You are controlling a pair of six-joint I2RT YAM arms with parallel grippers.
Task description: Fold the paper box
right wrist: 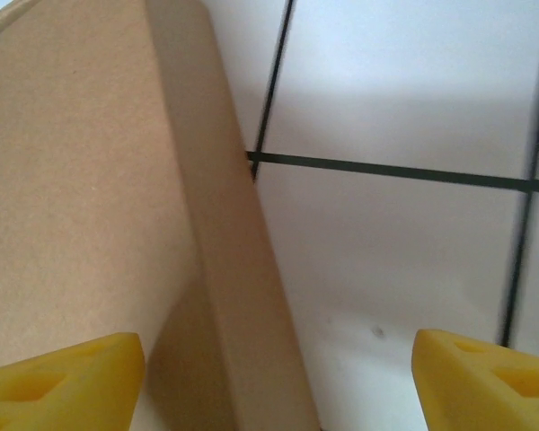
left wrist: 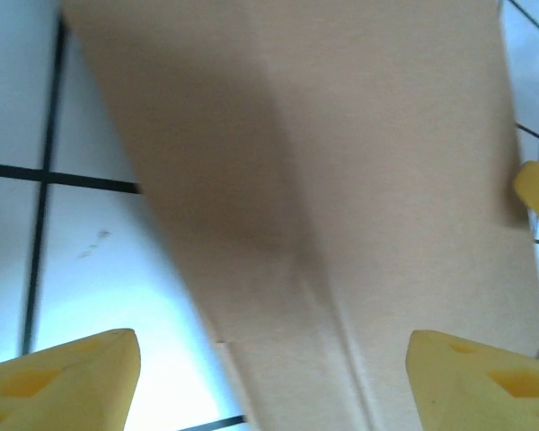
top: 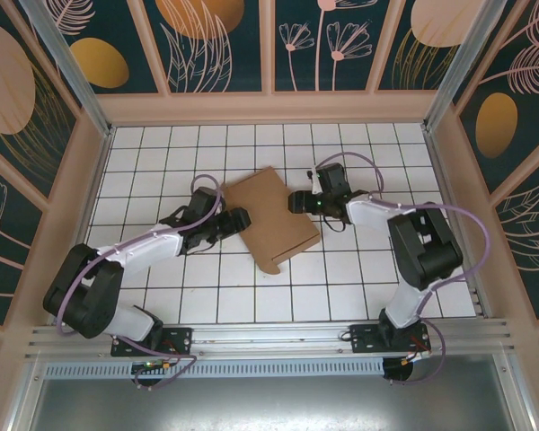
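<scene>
Top external | paper box (top: 271, 220) long axis far-left to near-right | left gripper (top: 242, 219) jaws spread | right gripper (top: 295, 201) jaws spread

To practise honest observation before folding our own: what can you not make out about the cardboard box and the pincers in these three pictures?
Top view: inside and underside of the box, hidden by its upper panel.
Top view: whether the left pincer or right pincer touches the box; tips too small.
Left wrist view: box creases blurred, outline runs off frame.
Right wrist view: box's left part cut by frame edge.
</scene>
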